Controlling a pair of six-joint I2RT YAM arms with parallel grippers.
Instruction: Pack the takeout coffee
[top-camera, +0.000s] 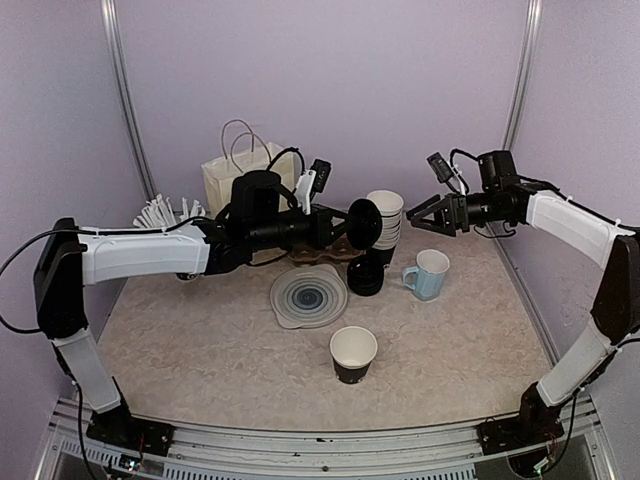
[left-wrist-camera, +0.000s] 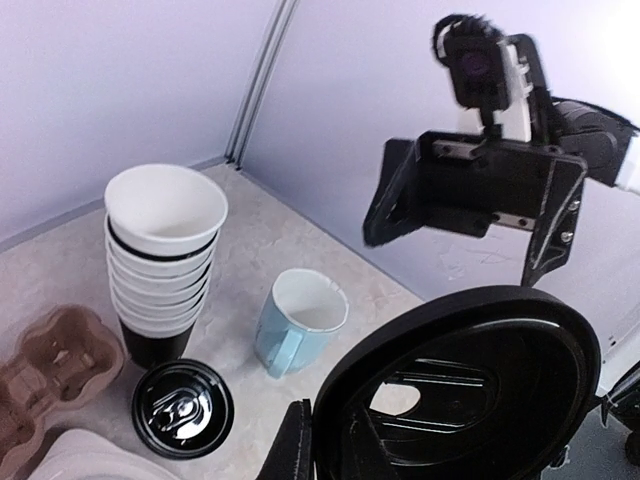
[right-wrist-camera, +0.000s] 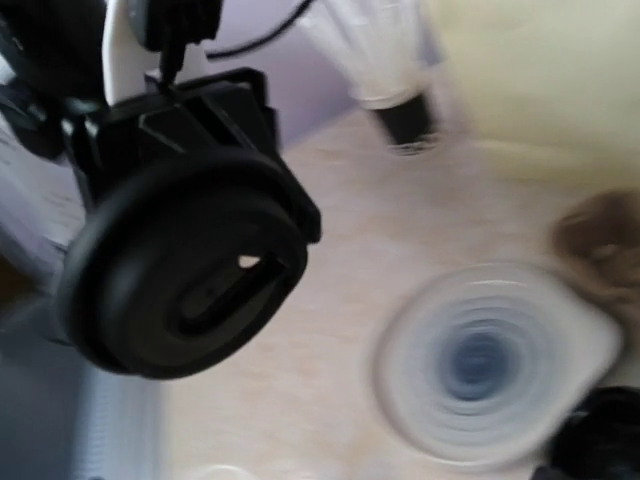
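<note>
1. The takeout coffee cup (top-camera: 353, 353) stood upright and uncovered at the front middle of the table (top-camera: 200, 350), white inside showing, with neither arm touching it.
2. Its black lid (top-camera: 364, 223) was up in the air, well behind the cup and above the back of the table, turned on edge with its face toward the right arm.
3. The left gripper (top-camera: 343, 226) was clamped on that lid's rim. The left wrist view showed the lid's underside filling the lower right corner.
4. The right gripper (top-camera: 420, 214) hung opposite, jaws spread wide and holding nothing, pointing at the lid with a clear gap between them.
5. Below the lid sat a pile of black lids (top-camera: 365, 277), just beside a swirl-patterned plate (top-camera: 308, 296) on its left.
6. A light blue mug (top-camera: 428, 275) stood right of the pile, handle toward it.
7. A stack of paper cups (top-camera: 385, 215) rose behind the pile, with a brown cup carrier (left-wrist-camera: 50, 365) to its left.
8. A cream paper bag (top-camera: 238, 172) stood at the back wall, and a cup of white sticks (top-camera: 165, 213) was at far left.
</note>
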